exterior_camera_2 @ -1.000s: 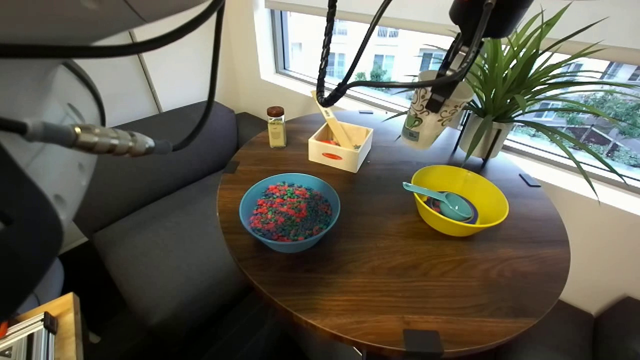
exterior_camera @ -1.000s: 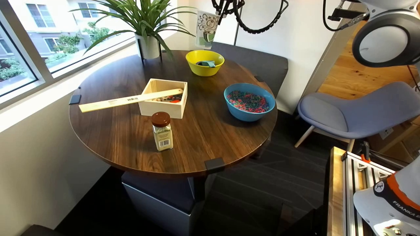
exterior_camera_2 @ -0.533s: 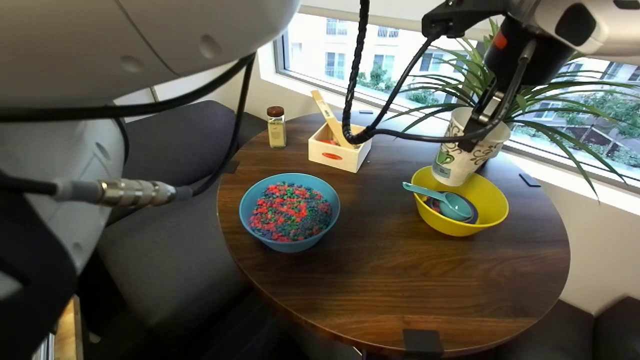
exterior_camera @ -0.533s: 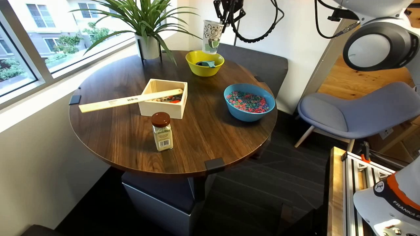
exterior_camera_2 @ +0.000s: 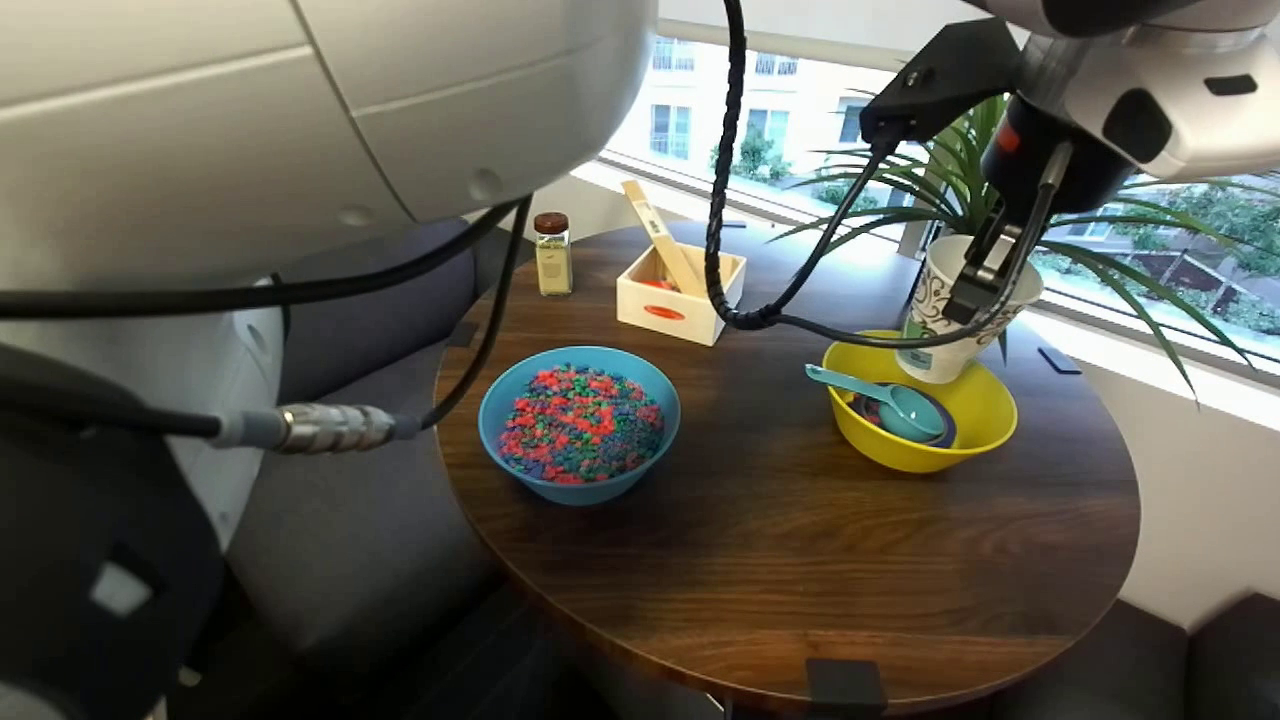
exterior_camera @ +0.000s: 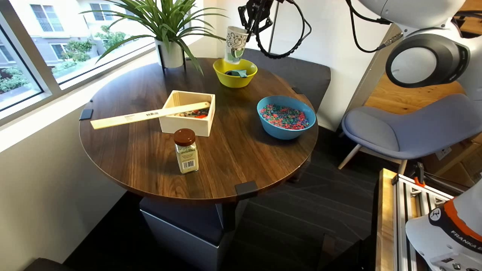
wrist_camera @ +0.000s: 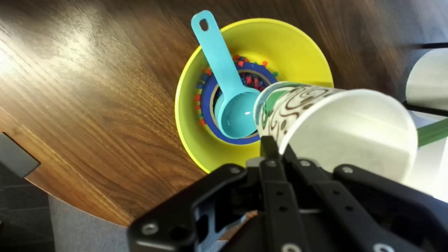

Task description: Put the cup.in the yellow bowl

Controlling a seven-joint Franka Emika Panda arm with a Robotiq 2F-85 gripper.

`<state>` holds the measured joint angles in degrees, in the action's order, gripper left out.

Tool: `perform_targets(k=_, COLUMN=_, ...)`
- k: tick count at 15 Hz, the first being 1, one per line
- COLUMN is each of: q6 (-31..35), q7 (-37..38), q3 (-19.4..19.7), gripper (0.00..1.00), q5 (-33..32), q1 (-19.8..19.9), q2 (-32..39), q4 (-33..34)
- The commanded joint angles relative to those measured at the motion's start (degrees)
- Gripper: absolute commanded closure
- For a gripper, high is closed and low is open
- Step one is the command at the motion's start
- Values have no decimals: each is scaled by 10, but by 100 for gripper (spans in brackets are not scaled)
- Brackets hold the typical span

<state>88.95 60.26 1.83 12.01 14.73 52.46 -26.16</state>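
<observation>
The cup is whitish with brown swirls and a green mark; it shows in both exterior views (exterior_camera: 235,46) (exterior_camera_2: 930,305) and in the wrist view (wrist_camera: 336,129). My gripper (wrist_camera: 278,149) is shut on the cup's rim, one finger outside and one inside. The cup hangs tilted, its base over the far part of the yellow bowl (exterior_camera_2: 905,457); I cannot tell whether they touch. In the wrist view the cup hides part of the bowl (wrist_camera: 295,52). A turquoise scoop (wrist_camera: 238,113) and a blue ring (wrist_camera: 209,101) lie in the bowl with small coloured bits.
A blue bowl (exterior_camera_2: 590,492) of coloured bits stands on the round table. A wooden box (exterior_camera: 186,126) holds a ruler (exterior_camera: 139,116). A brown-lidded jar (exterior_camera: 187,158) stands near the box. A potted plant (exterior_camera: 171,54) stands close behind the cup.
My gripper has carried the cup downward, from above the yellow bowl's far side to its rim level. In the last half second it has shifted slightly toward the plant. The bowls have not moved.
</observation>
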Motion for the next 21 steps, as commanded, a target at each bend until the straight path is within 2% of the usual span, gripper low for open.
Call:
perform_targets(k=1, q6=9, q7=-23, q3=-8, gripper=99, q5=-5, q1=-7, q2=20, q4=10)
perform_targets(k=12, q6=-47, q7=-40, q3=-12, gripper=99, q5=-3, q1=-8, q2=31, q4=4)
perform_targets(k=15, q6=-75, q7=-15, q3=6, gripper=99, q5=-22, q1=-13, q2=24, q4=3)
perform_targets(k=21, q6=-69, q7=-17, q3=6, gripper=99, q5=-28, q1=-11, q2=19, q4=1)
